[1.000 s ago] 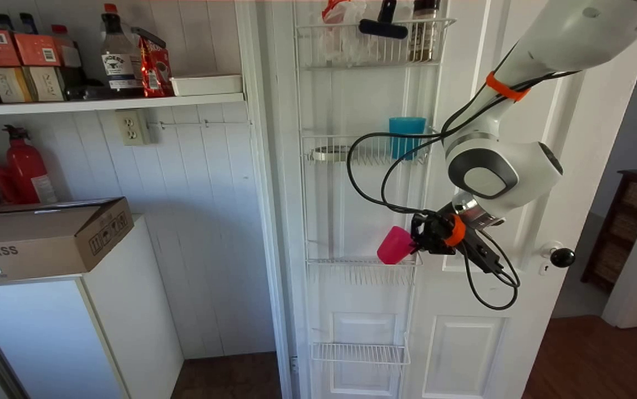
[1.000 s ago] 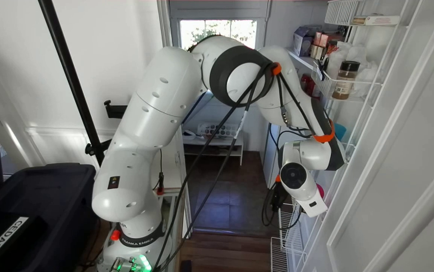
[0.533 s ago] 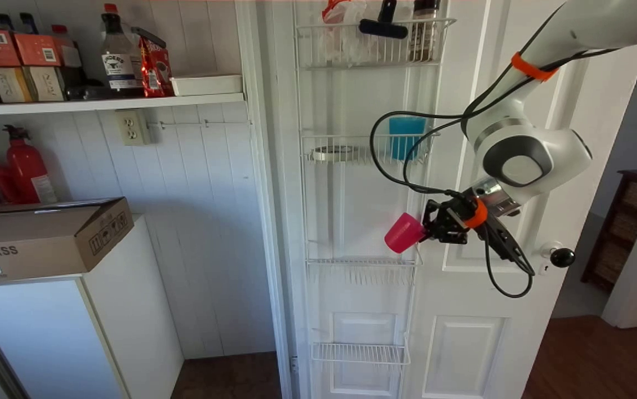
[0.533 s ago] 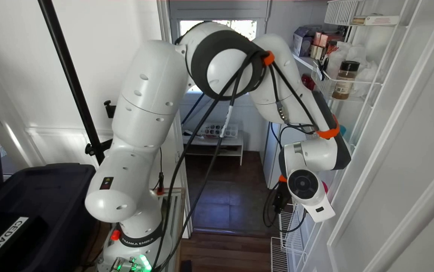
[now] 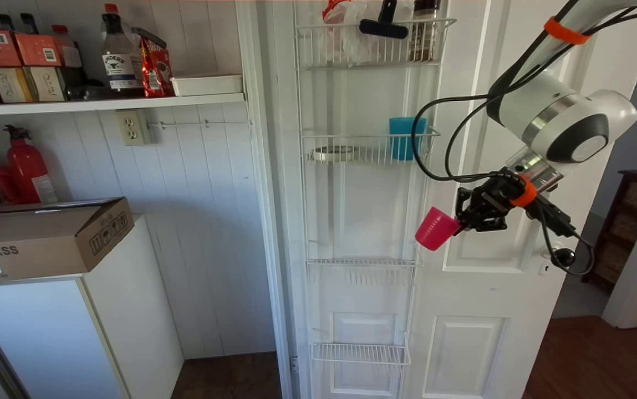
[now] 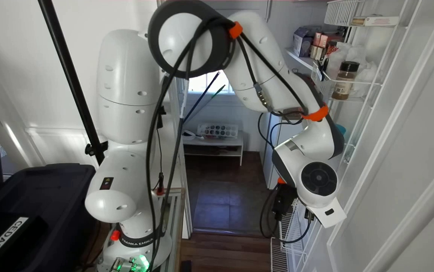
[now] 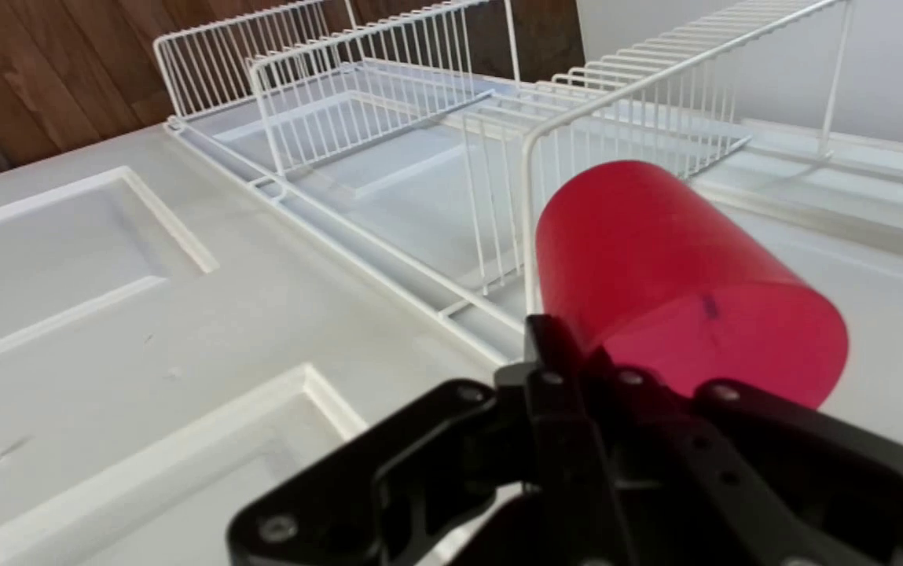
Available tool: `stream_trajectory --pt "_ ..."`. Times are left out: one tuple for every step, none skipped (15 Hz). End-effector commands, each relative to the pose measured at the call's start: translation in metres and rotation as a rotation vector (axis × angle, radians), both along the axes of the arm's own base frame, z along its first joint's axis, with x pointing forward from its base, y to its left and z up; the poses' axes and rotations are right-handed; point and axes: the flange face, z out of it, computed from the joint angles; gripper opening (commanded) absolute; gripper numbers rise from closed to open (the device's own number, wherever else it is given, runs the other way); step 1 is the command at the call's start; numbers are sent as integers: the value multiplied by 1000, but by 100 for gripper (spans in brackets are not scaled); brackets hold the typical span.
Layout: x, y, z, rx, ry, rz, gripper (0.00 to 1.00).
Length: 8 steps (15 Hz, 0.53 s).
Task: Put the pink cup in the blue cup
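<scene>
The pink cup [image 5: 437, 229] is held tilted in the air in front of the door, right of the wire rack. My gripper [image 5: 458, 226] is shut on its rim wall. In the wrist view the pink cup [image 7: 655, 236] has its opening turned toward the camera and lower right; the gripper [image 7: 577, 358] pinches the near wall, one finger outside and one at the inside. The blue cup [image 5: 401, 128] stands upright at the right end of a rack shelf, higher than and left of the gripper. It shows partly in an exterior view [image 6: 340, 129], where the pink cup is hidden behind the arm.
The white wire rack [image 5: 370, 262] has several shelves on the door. A round pale ring-like object [image 5: 334, 153] lies left of the blue cup. Arm cables [image 5: 434, 102] loop in front of the blue cup's right side. A black door knob [image 5: 562, 257] is behind the gripper.
In an exterior view, my gripper and the pink cup have moved right and up, away from the lower rack shelf. The arm has drawn back. The blue cup has not moved.
</scene>
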Motion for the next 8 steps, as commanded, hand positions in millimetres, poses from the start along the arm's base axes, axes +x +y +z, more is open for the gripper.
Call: stream_trajectory --pt "-23 -17 31 -63 55 25 1" --pt "-26 -21 36 -80 71 38 1" --pt "-29 -26 43 -95 90 56 1" --pt "-32 -30 52 -105 103 67 1" --pt "-35 -34 62 -115 122 79 1" --pt "-38 -37 73 -122 141 94 1" --pt "-41 -42 87 -125 149 90 1" --pt "-42 -46 99 -130 160 87 1"
